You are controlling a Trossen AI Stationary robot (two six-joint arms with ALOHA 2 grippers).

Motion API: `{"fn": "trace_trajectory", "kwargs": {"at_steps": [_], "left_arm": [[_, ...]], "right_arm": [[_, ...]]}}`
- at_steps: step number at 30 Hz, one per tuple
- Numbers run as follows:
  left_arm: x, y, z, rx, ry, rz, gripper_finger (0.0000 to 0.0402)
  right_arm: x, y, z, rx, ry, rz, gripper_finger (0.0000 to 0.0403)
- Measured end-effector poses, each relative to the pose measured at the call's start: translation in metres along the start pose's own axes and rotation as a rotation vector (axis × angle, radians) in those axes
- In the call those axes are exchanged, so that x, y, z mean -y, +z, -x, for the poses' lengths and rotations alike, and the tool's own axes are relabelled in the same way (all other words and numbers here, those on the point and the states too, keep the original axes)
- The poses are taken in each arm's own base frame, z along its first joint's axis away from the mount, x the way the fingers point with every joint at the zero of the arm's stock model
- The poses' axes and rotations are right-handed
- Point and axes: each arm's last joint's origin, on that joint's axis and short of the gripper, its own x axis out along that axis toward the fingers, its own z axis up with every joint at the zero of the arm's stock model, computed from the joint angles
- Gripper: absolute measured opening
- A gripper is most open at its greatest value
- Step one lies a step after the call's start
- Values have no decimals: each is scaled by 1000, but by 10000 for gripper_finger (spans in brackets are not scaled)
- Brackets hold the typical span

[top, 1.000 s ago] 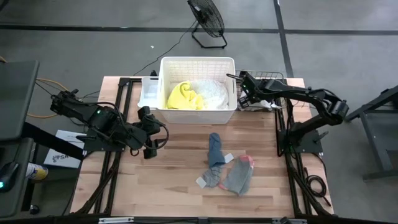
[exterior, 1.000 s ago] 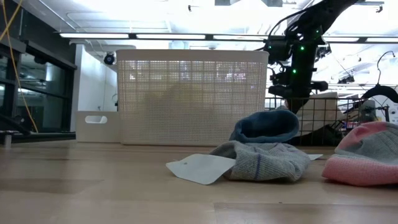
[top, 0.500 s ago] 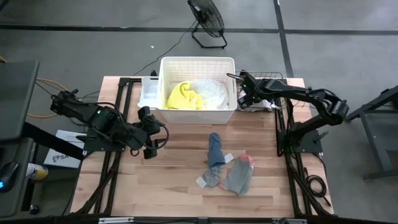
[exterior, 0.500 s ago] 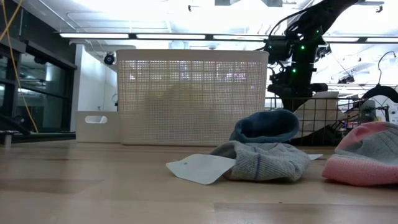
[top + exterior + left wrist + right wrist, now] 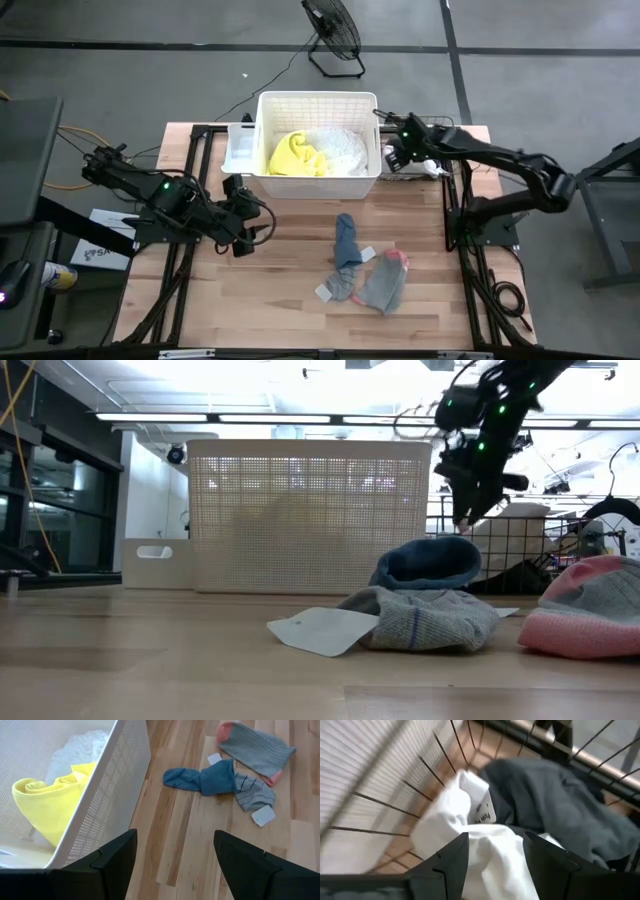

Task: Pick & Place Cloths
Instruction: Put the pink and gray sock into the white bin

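Observation:
A bright yellow cloth (image 5: 293,154) and a large white cloth (image 5: 340,150) lie in the white slatted basket (image 5: 318,96). A blue-grey cloth (image 5: 345,238), a striped grey one (image 5: 340,284) and a grey-and-pink one (image 5: 385,280) lie flat on the table. My right gripper (image 5: 393,155) is open, pointing down into the black wire basket (image 5: 450,122). In that basket a white cloth (image 5: 495,870) sits between its fingers, on top of a dark grey cloth (image 5: 545,805). My left gripper (image 5: 250,222) waits open near the table's left side. My right gripper (image 5: 496,840) comes from above and stands with one finger on either side of a raised fold of the white cloth (image 5: 470,820) in the wire basket. Whether the fingers touch the cloth I cannot tell.
The white basket's wall (image 5: 310,510) stands close to the left of the right gripper (image 5: 462,515), and wire bars (image 5: 420,767) ring the cloths. A small white box (image 5: 238,150) sits left of the basket. Paper tags (image 5: 320,630) lie by the table cloths. Bare wood lies toward the near edge.
My right gripper has turned a little and has risen slightly, while its arm's elbow has swung toward the table's right and near side. The cloths on the table and in the white basket have stayed where they were.

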Motion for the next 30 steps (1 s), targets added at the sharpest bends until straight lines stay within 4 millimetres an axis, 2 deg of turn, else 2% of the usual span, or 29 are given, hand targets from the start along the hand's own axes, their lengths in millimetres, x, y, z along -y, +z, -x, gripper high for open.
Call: {"fn": "trace_trajectory", "kwargs": {"at_steps": [9,16,22,30], "left_arm": [[0,0,0,0,0,8,257],[-1,-2,0,-22,12,-7,257],[-3,-5,0,-51,27,-28,257],[-4,-7,0,-64,33,-39,257]], "right_arm": [[-1,-8,51,174,122,-50,179],[-15,-23,77,220,244,-51,179],[-36,-40,91,176,390,-11,179],[-61,-77,105,-15,504,7,179]]}}
